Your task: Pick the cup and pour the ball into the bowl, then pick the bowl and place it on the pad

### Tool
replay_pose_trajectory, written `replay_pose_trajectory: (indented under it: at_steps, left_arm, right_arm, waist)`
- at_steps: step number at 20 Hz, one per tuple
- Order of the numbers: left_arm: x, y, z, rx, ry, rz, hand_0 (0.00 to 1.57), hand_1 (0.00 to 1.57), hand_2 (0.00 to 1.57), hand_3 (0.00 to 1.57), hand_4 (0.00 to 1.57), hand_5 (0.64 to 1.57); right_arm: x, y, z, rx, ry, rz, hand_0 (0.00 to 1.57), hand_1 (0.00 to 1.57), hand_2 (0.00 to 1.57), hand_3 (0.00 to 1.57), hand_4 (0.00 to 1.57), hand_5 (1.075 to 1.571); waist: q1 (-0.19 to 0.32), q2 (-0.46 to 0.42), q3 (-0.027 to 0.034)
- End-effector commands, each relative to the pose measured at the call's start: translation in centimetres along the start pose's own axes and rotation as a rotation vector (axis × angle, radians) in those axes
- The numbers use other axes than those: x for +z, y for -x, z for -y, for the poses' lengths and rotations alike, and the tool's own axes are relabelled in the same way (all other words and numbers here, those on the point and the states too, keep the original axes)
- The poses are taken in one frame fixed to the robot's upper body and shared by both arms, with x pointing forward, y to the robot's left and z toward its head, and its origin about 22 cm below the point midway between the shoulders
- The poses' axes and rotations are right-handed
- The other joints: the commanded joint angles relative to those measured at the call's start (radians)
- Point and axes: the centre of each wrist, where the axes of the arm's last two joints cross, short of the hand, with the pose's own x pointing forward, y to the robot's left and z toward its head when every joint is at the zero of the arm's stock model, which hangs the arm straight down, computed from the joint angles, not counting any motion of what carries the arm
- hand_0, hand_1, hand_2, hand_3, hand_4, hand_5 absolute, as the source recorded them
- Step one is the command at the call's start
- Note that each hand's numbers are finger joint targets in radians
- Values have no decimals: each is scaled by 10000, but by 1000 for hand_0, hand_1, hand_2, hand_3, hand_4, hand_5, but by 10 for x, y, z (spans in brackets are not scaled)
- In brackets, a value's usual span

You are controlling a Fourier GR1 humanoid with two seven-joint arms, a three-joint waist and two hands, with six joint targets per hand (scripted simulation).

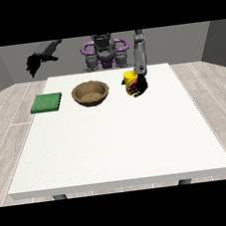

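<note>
Upright yellow cup [129, 78] in hand [140, 86]

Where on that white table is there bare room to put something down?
The whole near half of the table is bare. The far strip is crowded: green pad, brown bowl, and yellow cup with a hand around it.

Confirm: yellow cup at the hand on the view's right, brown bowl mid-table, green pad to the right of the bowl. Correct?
Not quite. In the front view the green pad lies to the left of the brown bowl, not the right. The rest holds: the yellow cup is at the hand at the view's right, and the bowl sits mid-table.
</note>
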Motion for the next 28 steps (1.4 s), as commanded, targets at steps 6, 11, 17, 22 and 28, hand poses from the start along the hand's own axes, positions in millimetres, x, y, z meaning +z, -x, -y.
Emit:
replay_pose_trajectory:
  at_steps: [6,11,17,22,28]
  left_arm:
    - [-17,-2,-12,-2048,1603,-1227,1341,1341,1571,1571,1532,1304]
    - [-86,-22,-58,-5306,2036,-1110,1440,1440,1571,1571,1571,1303]
    - [-118,-47,-25,-6805,2151,-1010,1486,1486,1571,1571,1571,1274]
    - [-128,-60,-4,-7957,2648,-1255,1490,1490,1571,1571,1512,1267]
    - [-130,-83,44,-9126,3237,-775,1501,1501,1571,1571,1508,1244]
  right_arm:
    - [36,30,31,115,692,-1779,0,0,0,0,0,1570]
    - [37,42,20,96,1025,-2639,0,0,0,0,0,1569]
    - [39,49,37,-280,1114,-2693,0,0,0,0,0,1569]
    - [43,54,33,-376,877,-3137,0,0,0,0,0,1568]
    - [52,56,57,-430,1238,-3329,0,0,0,0,0,1570]
  waist:
    - [651,-1721,-193]
    - [1030,-2797,-161]
    - [883,-2534,-191]
    - [858,-3030,-200]
    - [1089,-3320,-195]
